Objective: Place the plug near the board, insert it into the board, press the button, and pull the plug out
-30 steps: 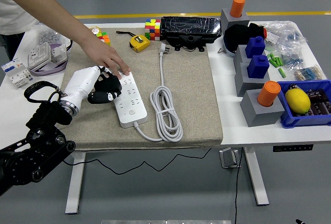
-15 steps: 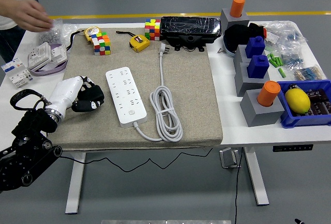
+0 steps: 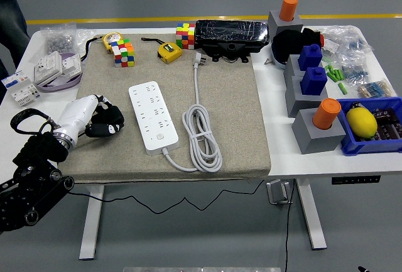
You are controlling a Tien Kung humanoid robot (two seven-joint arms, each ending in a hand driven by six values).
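**Now the board lay clear**

Curled loosely on nothing, the left hand [image 3: 105, 121] rested just left of the board [image 3: 152, 117]; the person's arm had withdrawn; the plug [image 3: 197, 59] lay beyond the board's far right, ungrasped; insertion could begin.

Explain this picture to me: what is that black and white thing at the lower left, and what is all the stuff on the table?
The picture comes from a camera on the robot's head, looking down over the table. The black and white thing is its left arm, ending in a five-fingered robot hand that rests on a beige mat and holds nothing. Beside it, not touching, lies a white power strip, its cord coiled and its plug lying loose. Colourful cubes, a tape measure and bins stand around. The right arm is out of sight.
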